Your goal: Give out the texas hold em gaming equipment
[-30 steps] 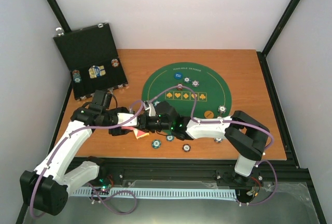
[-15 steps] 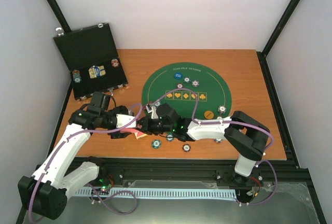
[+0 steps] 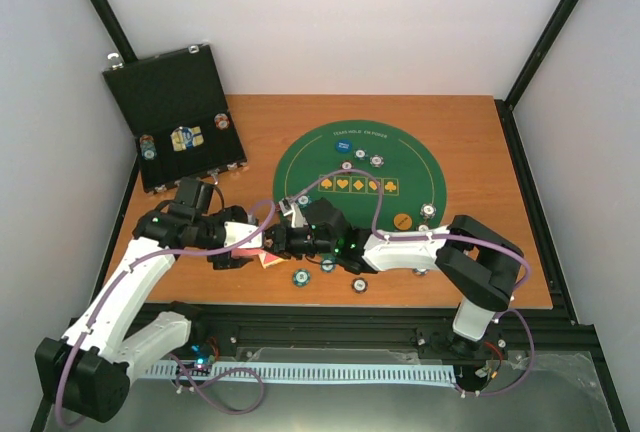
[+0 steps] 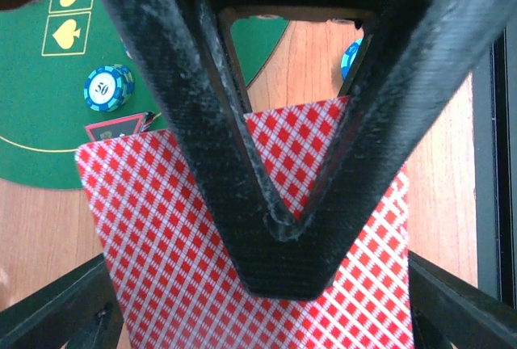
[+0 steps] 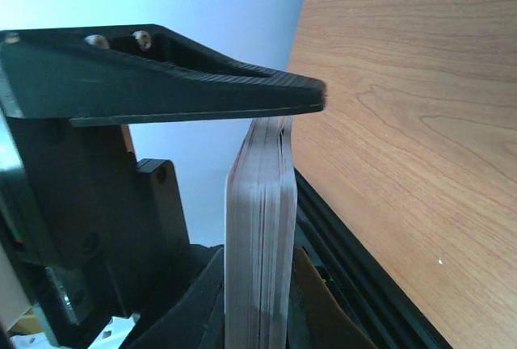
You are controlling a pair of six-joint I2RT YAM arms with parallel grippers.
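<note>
Grippers meet tip to tip over the brown wooden table point(image 3: 470, 122), just short of the near left rim of a round green felt mat point(image 3: 400, 187)

At the left gripper point(image 3: 249, 249): closing on a deck of red diamond-backed playing cards point(image 4: 161, 228). One black lattice finger point(image 4: 275, 228) of the right gripper lies flat across the top card's back; the left gripper's own fingers show either side of the deck at both lower corners of the wrist view.

At the right gripper point(image 3: 279, 243): fingers nearly shut, the deck standing edge-on between them in the right wrist view. The left gripper's upper black finger point(image 5: 186, 94) meets the deck's top edge at its tip; the right gripper's own fingers show low down, either side of the cards. Whether this gripper bears on the deck or only brackets it cannot be told.

Surroundings, taken from the end effectors:
- A teal stripe-edged poker chip marked 50 point(image 4: 107, 88) sits on the felt just beyond the deck's far left corner, as the left wrist camera sees it.
- A second teal chip point(image 3: 300, 277), a third teal chip point(image 3: 327, 266) and a brown stripe-edged chip point(image 3: 359, 284) lie on the wood on the near side of the right gripper's wrist, close but apart.
- A flat orange marker button point(image 3: 401, 220) rests on the felt beyond the right forearm; a flat blue marker button point(image 3: 343, 145) lies well beyond both grippers, near the mat's far rim.
- An open black hard case point(image 3: 165, 92) with chips in its tray stands well beyond the left gripper
</note>
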